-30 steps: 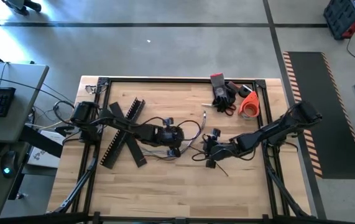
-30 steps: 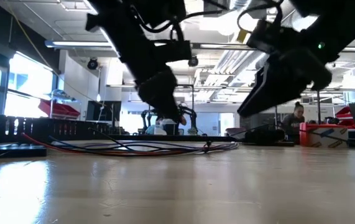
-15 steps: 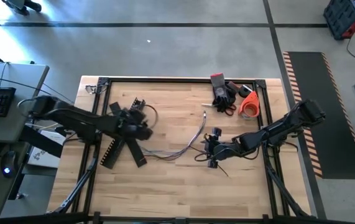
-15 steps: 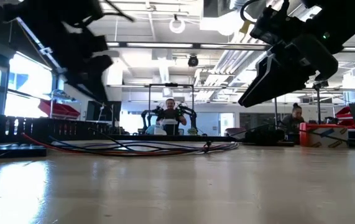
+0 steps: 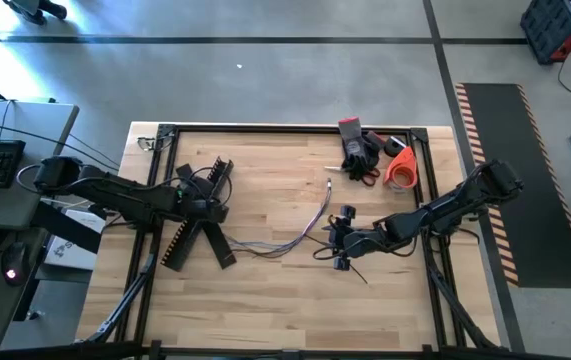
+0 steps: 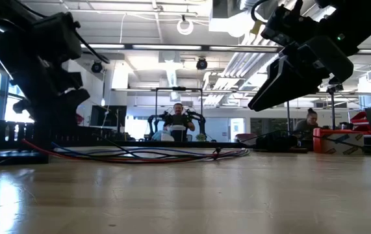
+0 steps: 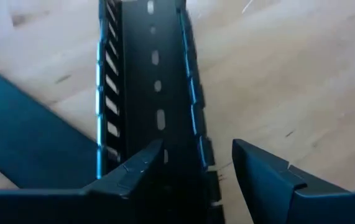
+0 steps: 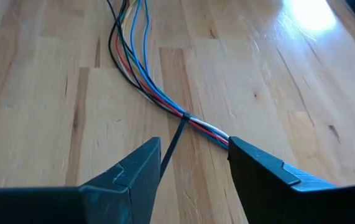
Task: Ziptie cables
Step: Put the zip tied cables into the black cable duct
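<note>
The loose bundle of thin red, blue, black and white cables [image 5: 283, 243] lies flat on the pale wooden surface [image 5: 265, 300], running from the middle of it toward the left, where long rigid black slotted bars [image 5: 197, 228] lie crossed over one another. A thin black ziptie [image 8: 176, 147] is looped around the bundle, its tail trailing toward the right arm.

The left gripper [image 5: 208, 207] hangs over the crossed bars at the left side, its fingers [image 7: 137, 171] spread with a gap between them and one slotted black channel [image 7: 155, 93] showing directly below; nothing sits in the gap.

The right gripper [image 5: 339, 238] hovers at the middle-right, just beside the cable end. Its fingers [image 8: 133, 171] stand apart, pointing at the ziptied spot, not touching the cables.

An orange tape roll [image 5: 401, 168] and dark tools lie near the far right corner. No writing can be read.
</note>
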You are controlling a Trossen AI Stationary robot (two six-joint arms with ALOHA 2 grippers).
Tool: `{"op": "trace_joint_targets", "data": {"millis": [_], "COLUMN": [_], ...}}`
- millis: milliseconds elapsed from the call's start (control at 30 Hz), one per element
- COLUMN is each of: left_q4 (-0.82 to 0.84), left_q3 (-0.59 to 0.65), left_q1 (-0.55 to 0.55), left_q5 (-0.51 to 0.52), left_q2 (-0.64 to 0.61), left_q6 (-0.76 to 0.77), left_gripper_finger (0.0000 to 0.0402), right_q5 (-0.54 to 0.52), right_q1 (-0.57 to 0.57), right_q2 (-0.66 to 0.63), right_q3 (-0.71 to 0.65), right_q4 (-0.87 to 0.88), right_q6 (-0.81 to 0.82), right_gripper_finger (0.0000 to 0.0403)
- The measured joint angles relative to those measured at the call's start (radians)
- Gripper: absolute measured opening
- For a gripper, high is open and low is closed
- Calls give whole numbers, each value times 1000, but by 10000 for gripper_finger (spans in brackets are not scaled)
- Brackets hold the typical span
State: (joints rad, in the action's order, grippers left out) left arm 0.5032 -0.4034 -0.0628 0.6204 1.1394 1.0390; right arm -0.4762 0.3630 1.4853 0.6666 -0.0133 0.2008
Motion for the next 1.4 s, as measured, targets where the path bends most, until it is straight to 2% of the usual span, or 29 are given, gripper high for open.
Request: {"op": "trace_joint_targets", "data": {"millis": [133,300,367,500,633,733,867,1000,1100,1233,1400], "left_q4": [-68,-125,-125,-174,-300,-381,-438,-447,-426,-339,-286], "left_q3": [-1,-54,-105,-232,-337,-402,-490,-602,-682,-748,-796], "left_q1": [0,-1,3,20,51,78,112,130,130,130,130], "left_q5": [-37,-66,-74,-104,-210,-285,-347,-357,-350,-340,-349], "left_q2": [26,32,33,43,116,233,448,653,755,793,743], "left_q6": [-48,-193,-262,-435,-632,-723,-802,-851,-863,-899,-930], "left_gripper_finger": [138,32,11,5,2,2,1,1,2,22,80], "right_q5": [0,0,0,1,1,1,1,0,-8,-47,-68], "right_q1": [0,0,0,2,15,32,61,92,113,130,102], "right_q2": [0,0,0,0,-21,-75,-162,-229,-257,-257,-233], "right_q3": [0,0,0,0,0,0,0,0,0,0,0], "right_q4": [-8,-9,-8,11,43,90,147,155,160,173,252], "right_q6": [0,0,0,0,0,18,43,37,34,58,87], "right_gripper_finger": [174,174,174,174,174,174,174,174,174,174,174]}}
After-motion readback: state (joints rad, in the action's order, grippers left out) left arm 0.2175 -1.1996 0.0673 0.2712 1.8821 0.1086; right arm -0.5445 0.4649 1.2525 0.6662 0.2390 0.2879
